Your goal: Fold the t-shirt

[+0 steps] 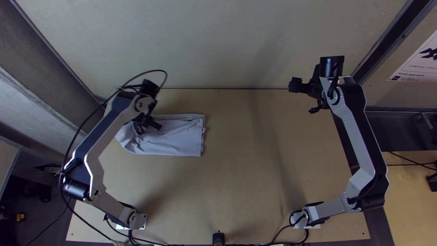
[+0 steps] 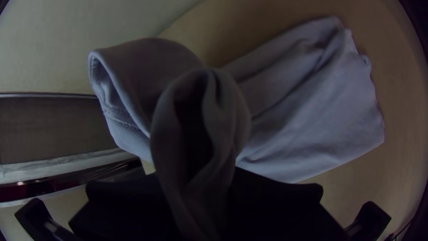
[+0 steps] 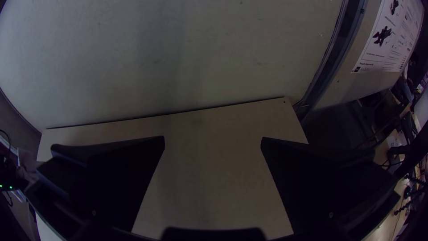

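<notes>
The light grey t-shirt [image 1: 175, 136] lies in a folded, roughly rectangular bundle on the left part of the table, with wrinkles across it. Over its left end is my left gripper [image 1: 148, 125]. In the left wrist view, the left gripper [image 2: 198, 201] is shut on a raised, looped fold of the t-shirt [image 2: 312, 107]; the rest of the cloth spreads out below it. My right gripper [image 1: 306, 91] is held near the table's far right, well away from the cloth. The right wrist view shows the right gripper [image 3: 213, 145] with its fingers wide apart and nothing between them.
The pale back wall [image 1: 218, 45] rises at the table's far edge. Bare wooden table [image 1: 255, 182] stretches between the arms, right of the cloth. A dark cable [image 1: 68, 136] loops along the left arm. A dark frame post [image 1: 382, 38] stands at the far right.
</notes>
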